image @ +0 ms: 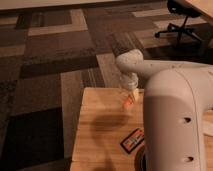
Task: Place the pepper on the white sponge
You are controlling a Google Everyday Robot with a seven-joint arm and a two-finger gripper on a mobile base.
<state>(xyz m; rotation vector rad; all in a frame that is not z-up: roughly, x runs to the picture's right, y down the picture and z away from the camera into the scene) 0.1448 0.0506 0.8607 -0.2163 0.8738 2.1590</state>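
The pepper [128,103] is a small orange tapered piece at the far middle of the wooden table [100,130]. My gripper [132,94] hangs at the end of the white arm, right above the pepper's far end, pointing down. Its pale fingers [135,95] stand open; I cannot tell whether they touch the pepper. The white sponge is out of view, perhaps behind my arm.
A flat black-and-red packet [132,141] lies near the table's front edge. My bulky white arm [175,120] covers the table's right half. Patterned carpet surrounds the table, and an office chair base [180,31] stands at the far right.
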